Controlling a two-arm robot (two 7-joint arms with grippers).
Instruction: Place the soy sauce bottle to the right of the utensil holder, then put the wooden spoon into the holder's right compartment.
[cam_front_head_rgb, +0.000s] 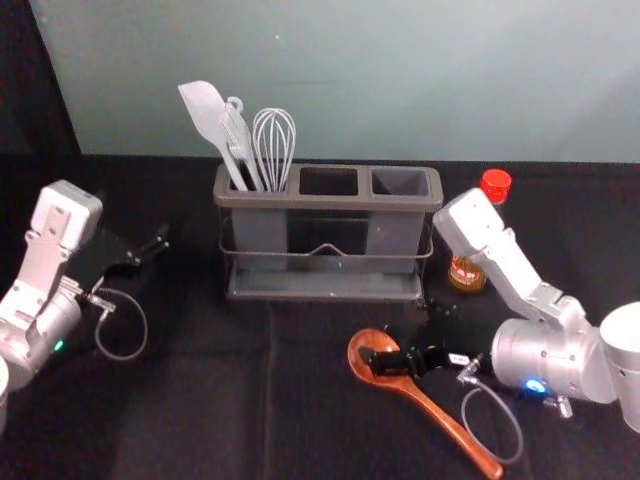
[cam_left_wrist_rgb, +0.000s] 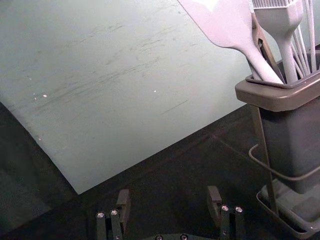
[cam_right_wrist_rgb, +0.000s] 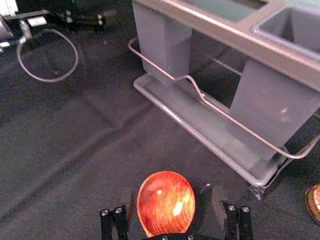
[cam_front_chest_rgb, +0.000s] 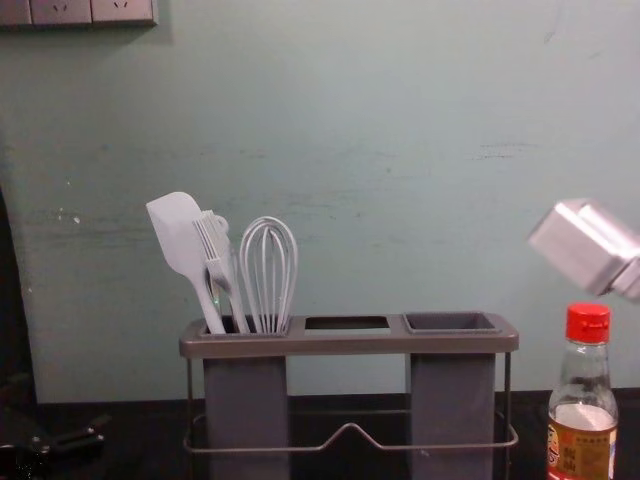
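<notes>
Red-capped, the soy sauce bottle (cam_front_head_rgb: 466, 272) stands upright just right of the utensil holder (cam_front_head_rgb: 330, 201); the wooden spoon (cam_front_head_rgb: 440, 415) lies near of it, bowl toward the far left, handle toward the near right. Around that bowl is the right gripper (cam_front_head_rgb: 398, 335), jaws wide apart, gripping nothing. Left of the holder, the left gripper (cam_front_head_rgb: 152, 252) hangs with jaws wide apart and empty
</notes>
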